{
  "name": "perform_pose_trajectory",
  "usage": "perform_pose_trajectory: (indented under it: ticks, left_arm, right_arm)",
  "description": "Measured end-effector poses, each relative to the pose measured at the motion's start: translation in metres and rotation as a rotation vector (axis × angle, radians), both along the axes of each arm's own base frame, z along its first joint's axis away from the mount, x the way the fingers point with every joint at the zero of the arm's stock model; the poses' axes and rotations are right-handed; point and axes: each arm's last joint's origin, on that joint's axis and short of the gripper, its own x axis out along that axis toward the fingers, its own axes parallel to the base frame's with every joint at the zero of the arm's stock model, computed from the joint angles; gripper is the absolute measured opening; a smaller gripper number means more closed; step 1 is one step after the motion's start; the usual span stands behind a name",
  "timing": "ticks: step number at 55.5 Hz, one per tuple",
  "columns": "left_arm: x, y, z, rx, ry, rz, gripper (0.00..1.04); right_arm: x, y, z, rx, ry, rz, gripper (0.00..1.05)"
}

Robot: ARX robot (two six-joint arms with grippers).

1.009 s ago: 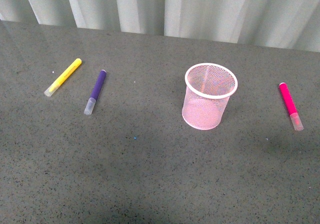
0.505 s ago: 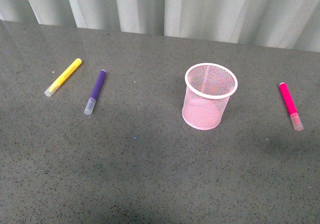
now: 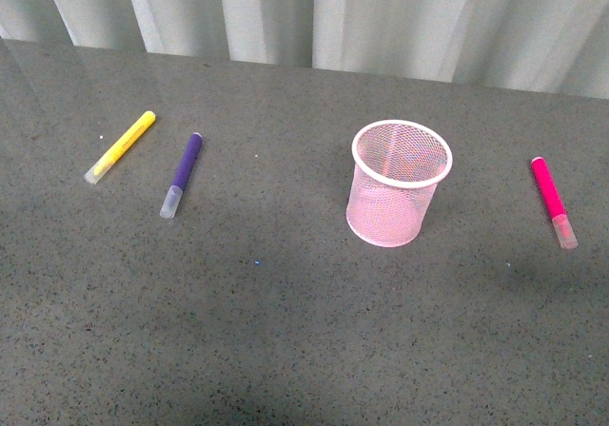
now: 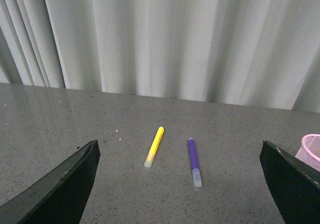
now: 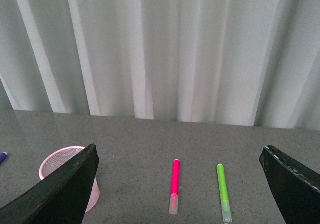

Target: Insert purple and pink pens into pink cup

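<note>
Left tool [image 4: 179, 142] spread, right tool [image 5: 180, 146] spread; pink cup [image 4: 313, 151] cut off at frame edge; purple pen [image 5: 2, 157] mere tip.

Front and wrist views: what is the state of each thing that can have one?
pink cup: upright, empty.
purple pen: lying flat, capped, outside the cup.
pink pen: lying flat, capped, outside the cup.
yellow marker: lying flat, capped.
green marker: lying flat, capped.
left gripper: open, empty.
right gripper: open, empty.

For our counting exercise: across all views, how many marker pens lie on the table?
4. Yellow marker far left, purple marker beside it, pink marker right of the pink cup, green marker beside the pink one, only in the right wrist view.
</note>
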Motion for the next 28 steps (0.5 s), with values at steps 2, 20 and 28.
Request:
perform_pose_trajectory:
  ticks: [2,20,28]
  left_arm:
    - [0.0,0.0,0.0,0.0,0.0,0.0,0.98]
    - [0.0,0.0,0.0,0.0,0.0,0.0,0.98]
    - [0.0,0.0,0.0,0.0,0.0,0.0,0.98]
  right_arm:
    - [0.0,0.0,0.0,0.0,0.0,0.0,0.98]
    - [0.0,0.0,0.0,0.0,0.0,0.0,0.98]
    - [0.0,0.0,0.0,0.0,0.0,0.0,0.98]
